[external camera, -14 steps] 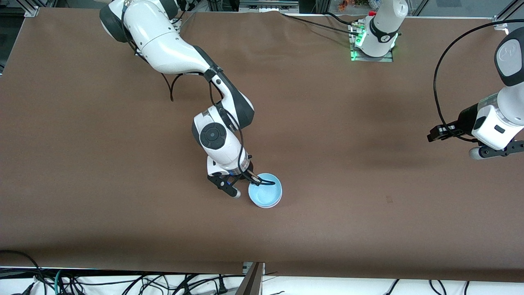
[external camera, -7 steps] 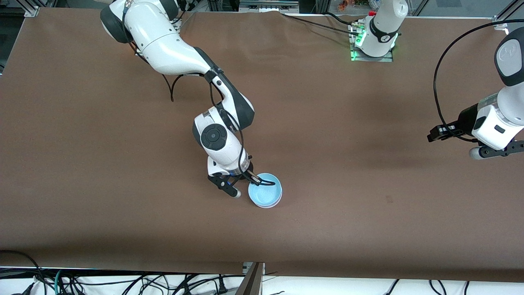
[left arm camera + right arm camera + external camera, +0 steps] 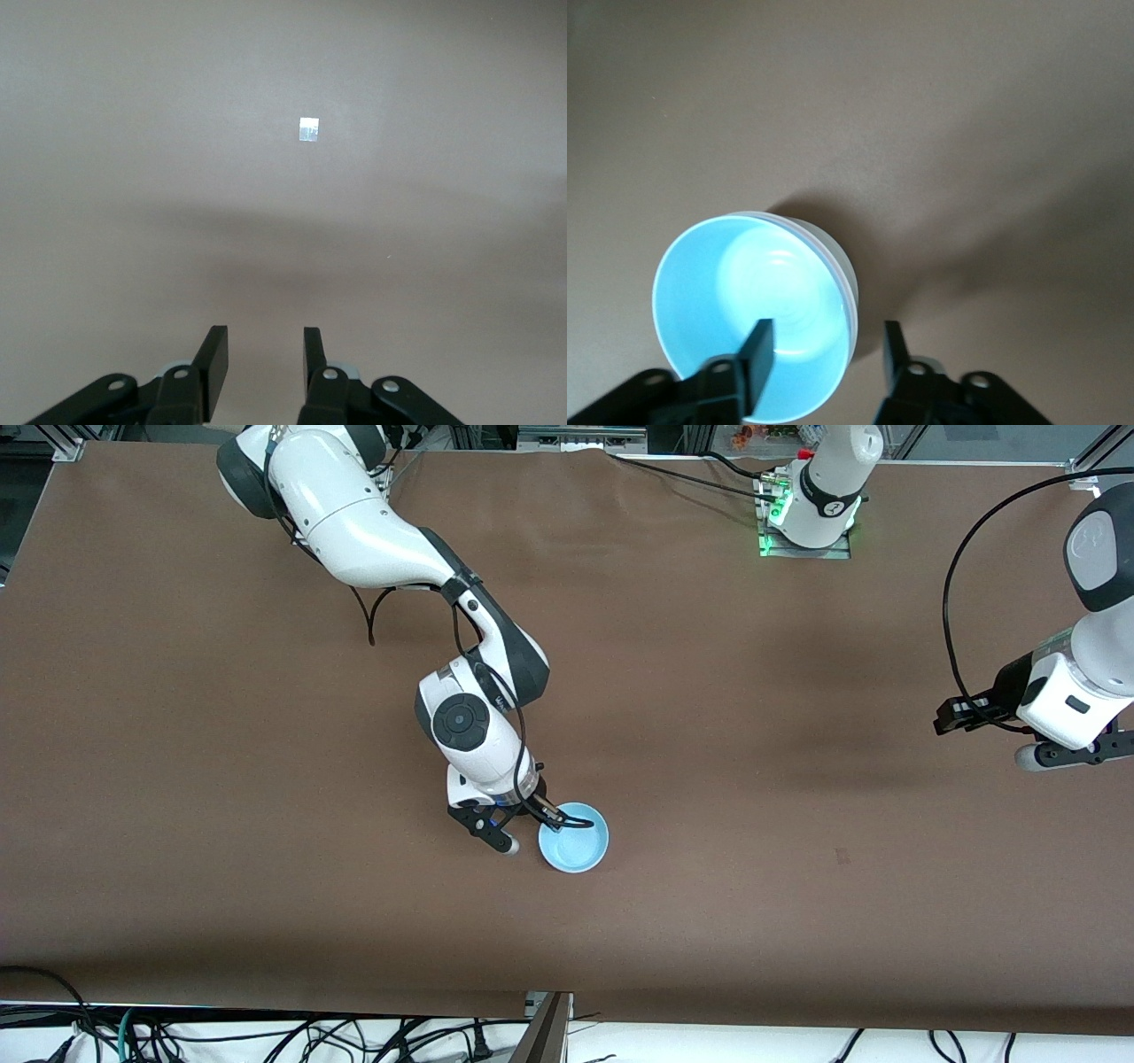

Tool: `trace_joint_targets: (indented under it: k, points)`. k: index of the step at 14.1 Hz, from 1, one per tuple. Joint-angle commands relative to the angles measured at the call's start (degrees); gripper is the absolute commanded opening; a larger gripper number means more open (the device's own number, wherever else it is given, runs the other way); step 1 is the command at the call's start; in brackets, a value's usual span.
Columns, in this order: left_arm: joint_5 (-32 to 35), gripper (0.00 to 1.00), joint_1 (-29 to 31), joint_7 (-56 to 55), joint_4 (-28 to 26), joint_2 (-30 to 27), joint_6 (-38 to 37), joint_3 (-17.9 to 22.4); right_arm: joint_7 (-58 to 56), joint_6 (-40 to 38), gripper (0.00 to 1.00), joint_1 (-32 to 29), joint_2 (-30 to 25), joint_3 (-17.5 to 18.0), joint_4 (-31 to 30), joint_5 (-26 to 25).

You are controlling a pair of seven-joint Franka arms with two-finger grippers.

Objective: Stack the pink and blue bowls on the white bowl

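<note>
The light blue bowl (image 3: 574,840) sits on the brown table, nested on top of a pale white bowl whose rim and wall (image 3: 843,262) show just under it in the right wrist view. The pink bowl is hidden from view. My right gripper (image 3: 534,833) is open and low over the blue bowl (image 3: 744,301), one finger inside it and one outside its rim, on the side toward the right arm's end. My left gripper (image 3: 982,735) is open and empty over bare table at the left arm's end, where that arm waits.
A small pale square mark (image 3: 307,129) lies on the brown table under the left gripper. Cables (image 3: 266,1036) hang below the table's front edge. The left arm's base (image 3: 811,514) stands at the back edge.
The right gripper has opened at the blue bowl, and less of the white rim shows under it. The left gripper has drifted a little toward its end of the table.
</note>
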Motion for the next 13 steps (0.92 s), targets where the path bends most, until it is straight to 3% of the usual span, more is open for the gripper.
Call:
trace_joint_targets:
  k: [1,3,5,6,7,10,13]
  points:
    - [1.3,0.47,-0.3,2.1,-1.5,-1.3,0.9,-0.1,-1.4,-3.0,1.0,-0.3,-1.9,-0.8,1.4,-0.7]
    - [1.3,0.55,-0.2,5.6,-1.5,-1.3,0.8,-0.1,-6.8,-8.4,1.0,-1.0,-5.6,-2.7,1.3,-0.8]
    - [1.3,0.68,0.1,6.6,-1.5,-1.2,0.8,-0.1,-11.3,-14.4,1.0,-3.4,-10.2,-2.9,1.2,-0.6]
    - [1.3,0.8,0.1,6.7,-1.5,-1.2,0.9,-0.1,-14.7,-19.4,1.0,-5.1,-13.1,-2.7,1.1,-0.4]
    - [1.3,1.0,0.1,6.8,-1.5,-1.0,1.1,-0.1,-19.1,-25.4,1.0,-5.9,-16.0,-2.9,1.1,-0.8]
    - [1.9,1.0,0.1,6.9,-1.4,-0.8,2.0,-0.1,-37.0,-42.0,1.0,-10.6,-24.7,-5.4,0.0,-0.2]
    - [4.0,1.0,-0.2,6.9,-1.4,-0.7,2.0,-0.1,-49.5,-52.8,1.0,-13.1,-33.5,-9.4,-3.8,-0.2]
